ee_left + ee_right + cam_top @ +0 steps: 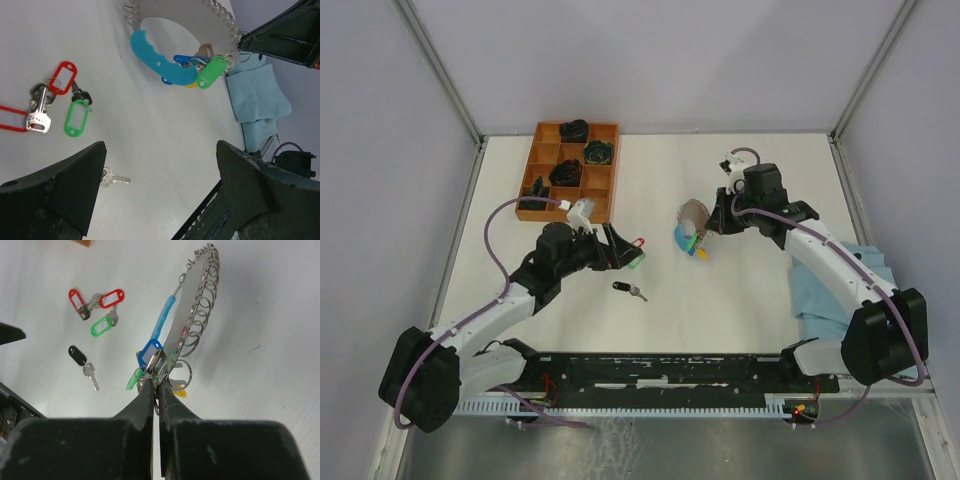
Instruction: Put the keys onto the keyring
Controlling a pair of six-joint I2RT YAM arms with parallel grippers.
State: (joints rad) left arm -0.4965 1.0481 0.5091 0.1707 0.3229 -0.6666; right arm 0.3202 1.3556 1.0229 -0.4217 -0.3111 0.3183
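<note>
The keyring (692, 220) is a silver coiled loop with a light-blue sleeve (155, 57), standing up off the table. My right gripper (159, 379) is shut on its lower end, where blue (149, 351), green (134, 380) and yellow tags hang. A loose bunch of keys with red tags (62, 77) and a green tag (76, 117) lies on the table just in front of my left gripper (625, 250), which is open and empty above the table (160, 200). A key with a black tag (628, 290) lies apart, nearer the front.
An orange compartment tray (542, 132) with black items stands at the back left. A light-blue cloth (840, 285) lies at the right under my right arm. A black rail (670, 372) runs along the front edge.
</note>
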